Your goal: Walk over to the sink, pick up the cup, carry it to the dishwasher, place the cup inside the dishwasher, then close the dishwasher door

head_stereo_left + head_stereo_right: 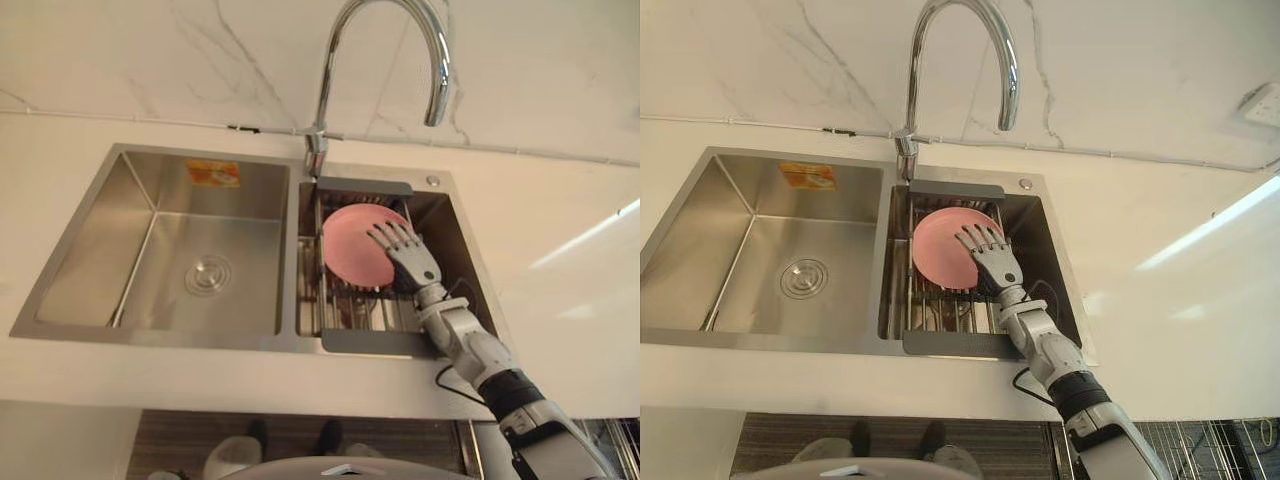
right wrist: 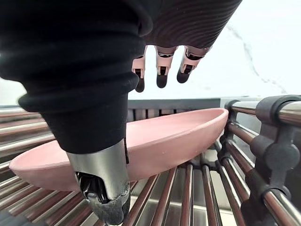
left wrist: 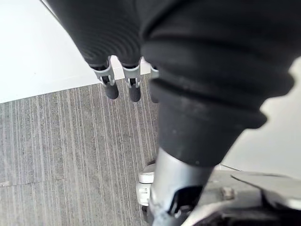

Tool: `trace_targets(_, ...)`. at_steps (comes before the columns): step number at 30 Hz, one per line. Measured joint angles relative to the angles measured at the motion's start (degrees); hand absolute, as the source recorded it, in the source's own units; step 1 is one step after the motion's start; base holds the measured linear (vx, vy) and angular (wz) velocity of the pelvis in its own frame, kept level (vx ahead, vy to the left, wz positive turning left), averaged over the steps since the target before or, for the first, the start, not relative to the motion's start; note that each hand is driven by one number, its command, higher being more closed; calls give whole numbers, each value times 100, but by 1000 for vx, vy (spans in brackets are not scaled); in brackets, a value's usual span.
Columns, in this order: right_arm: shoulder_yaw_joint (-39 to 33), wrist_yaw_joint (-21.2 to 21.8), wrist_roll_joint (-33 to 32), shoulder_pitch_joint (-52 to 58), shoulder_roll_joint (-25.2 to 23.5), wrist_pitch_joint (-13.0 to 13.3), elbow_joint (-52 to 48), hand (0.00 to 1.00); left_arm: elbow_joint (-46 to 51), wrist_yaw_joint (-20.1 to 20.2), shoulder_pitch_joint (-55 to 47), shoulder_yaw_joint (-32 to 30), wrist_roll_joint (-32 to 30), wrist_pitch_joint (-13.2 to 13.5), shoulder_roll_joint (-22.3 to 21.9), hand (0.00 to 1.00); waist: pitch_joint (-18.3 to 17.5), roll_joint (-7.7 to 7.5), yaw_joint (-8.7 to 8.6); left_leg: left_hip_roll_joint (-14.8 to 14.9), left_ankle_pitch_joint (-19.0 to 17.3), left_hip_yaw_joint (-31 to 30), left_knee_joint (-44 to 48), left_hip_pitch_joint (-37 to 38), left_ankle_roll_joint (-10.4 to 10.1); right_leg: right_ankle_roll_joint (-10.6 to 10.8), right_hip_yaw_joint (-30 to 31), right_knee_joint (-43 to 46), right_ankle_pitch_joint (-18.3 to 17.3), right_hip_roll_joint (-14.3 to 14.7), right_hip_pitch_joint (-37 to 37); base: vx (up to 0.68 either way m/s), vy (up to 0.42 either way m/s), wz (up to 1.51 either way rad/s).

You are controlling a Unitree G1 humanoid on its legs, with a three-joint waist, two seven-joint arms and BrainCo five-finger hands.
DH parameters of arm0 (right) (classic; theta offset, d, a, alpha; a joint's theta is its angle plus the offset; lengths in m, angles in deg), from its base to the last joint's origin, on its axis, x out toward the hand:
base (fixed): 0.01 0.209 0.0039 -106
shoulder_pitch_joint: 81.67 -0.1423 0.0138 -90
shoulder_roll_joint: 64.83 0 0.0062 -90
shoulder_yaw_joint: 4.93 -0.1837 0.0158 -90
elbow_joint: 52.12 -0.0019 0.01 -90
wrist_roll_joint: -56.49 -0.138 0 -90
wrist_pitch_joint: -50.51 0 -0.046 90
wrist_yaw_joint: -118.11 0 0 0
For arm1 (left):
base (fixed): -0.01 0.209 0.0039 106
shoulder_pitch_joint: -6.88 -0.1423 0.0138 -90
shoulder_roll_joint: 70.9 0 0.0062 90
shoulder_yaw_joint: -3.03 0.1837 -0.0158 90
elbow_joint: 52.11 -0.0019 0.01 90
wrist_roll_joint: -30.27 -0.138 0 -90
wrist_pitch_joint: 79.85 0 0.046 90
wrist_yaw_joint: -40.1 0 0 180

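A shallow pink dish lies nearly flat in a wire rack inside the right basin of the sink. I see no cup. My right hand reaches into that basin from the lower right and is open. Its straight fingers spread over the dish's rim, while the thumb sits on the near side, below the dish. I cannot tell whether the fingers touch it. My left hand hangs open over a striped floor.
The left basin holds only its drain. A tall curved faucet rises behind the divider, its spout above the right basin. Pale counter surrounds the sink, with a marble wall behind. Rack bars stand close beside the dish.
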Motion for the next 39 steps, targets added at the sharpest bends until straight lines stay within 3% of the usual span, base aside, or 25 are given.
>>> trace_targets(11, -393, -860, -99, -96, 0, 59, -280, 0, 18, -6, -51, -9, -1, 9, -60, 0, 78, 107, -11, 3, 13, -8, 2, 2, 10, -2, 1, 21, -2, 2, -6, 0, 0, 0)
trace_targets(23, -385, -822, -121, -386, 0, 83, -228, 0, 17, -85, -54, -9, 31, 21, -66, 0, 96, 108, 8, -1, 24, -36, -1, -1, 16, -2, -12, 21, -3, 0, -4, 0, 0, 0)
trace_targets(24, -383, -724, -239, -433, 1, 81, -220, 100, 17, -127, -54, -9, 57, 27, -69, 0, 111, 106, 10, -1, 28, -40, -3, -1, 17, -2, -16, 21, -3, 0, -2, 0, 0, 0)
trace_targets(33, -343, -328, -909, -696, 16, 33, 99, 100, 23, -148, -55, -10, 121, 129, -61, 0, 206, 93, 91, -16, 89, -182, -14, -12, 25, -4, -167, 12, -1, -12, 6, 9, 5, 8)
trace_targets(39, -325, -225, -943, -883, 16, 80, 193, 100, 28, -203, -56, -10, 118, 153, -50, 0, 226, 56, 117, -18, 113, -185, -21, -2, 19, -14, -170, 11, 6, -15, 19, 0, 0, 0)
